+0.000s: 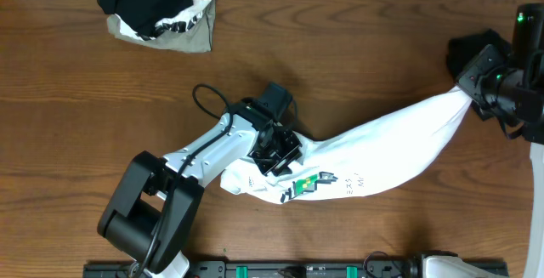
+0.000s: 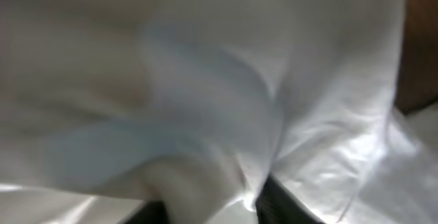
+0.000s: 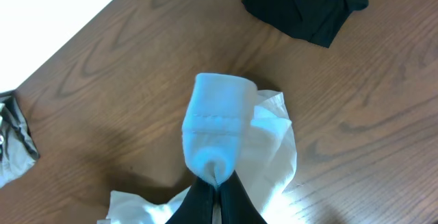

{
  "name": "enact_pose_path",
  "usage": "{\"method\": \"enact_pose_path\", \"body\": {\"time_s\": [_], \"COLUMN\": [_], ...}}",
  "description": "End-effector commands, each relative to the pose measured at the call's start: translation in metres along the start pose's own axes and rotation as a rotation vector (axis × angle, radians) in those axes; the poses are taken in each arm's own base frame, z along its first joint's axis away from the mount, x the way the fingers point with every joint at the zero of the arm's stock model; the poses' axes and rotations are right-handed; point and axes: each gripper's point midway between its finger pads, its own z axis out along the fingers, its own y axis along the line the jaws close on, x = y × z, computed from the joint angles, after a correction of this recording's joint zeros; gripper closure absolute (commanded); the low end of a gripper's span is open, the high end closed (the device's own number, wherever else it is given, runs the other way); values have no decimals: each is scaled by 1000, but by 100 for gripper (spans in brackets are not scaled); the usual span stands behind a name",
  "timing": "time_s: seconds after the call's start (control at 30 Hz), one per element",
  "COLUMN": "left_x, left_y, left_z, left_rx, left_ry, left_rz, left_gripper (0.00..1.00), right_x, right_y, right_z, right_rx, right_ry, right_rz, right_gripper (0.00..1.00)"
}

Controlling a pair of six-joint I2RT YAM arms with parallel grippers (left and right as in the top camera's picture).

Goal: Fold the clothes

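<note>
Fingertips of the right gripper [image 3: 215, 183] are pinched tight on a bunched end of the white T-shirt [image 1: 382, 146]. The cloth bulges just beyond the tips and spills to either side of them. From that grip the shirt runs as a long twisted band across the table [image 1: 357, 48] to the left gripper [image 1: 276, 149], which sits over its other end. Blurred white cloth fills the left wrist view, so I cannot tell whether those fingers are wide or clamped. Well beyond the right fingers, apart from them, lies a black garment [image 3: 308, 5]. A pile of clothes [image 1: 157, 10] sits well apart from both grippers.
</note>
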Motion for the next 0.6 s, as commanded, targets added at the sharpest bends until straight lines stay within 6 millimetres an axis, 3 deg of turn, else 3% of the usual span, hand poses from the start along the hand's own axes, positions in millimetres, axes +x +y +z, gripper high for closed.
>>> {"method": "enact_pose_path", "body": {"time_s": [0.0, 0.07, 0.3, 0.57], "left_x": [3, 4, 1, -4], "left_y": [-3, -5, -6, -4], "left_z": [-6, -10, -25, -69], "left_rx": [14, 24, 26, 48], "left_ry": [-7, -12, -84, -253], "left_rz": [21, 28, 61, 109], "left_gripper": [87, 94, 94, 94], "right_x": [0, 0, 0, -2], "right_y": [-1, -1, -1, 0], "right_z": [1, 1, 1, 1], "right_rx": [13, 13, 13, 14], "right_ry": [-7, -7, -7, -17], "right_rz": [-26, -26, -26, -25], "right_gripper": [98, 98, 98, 98]}}
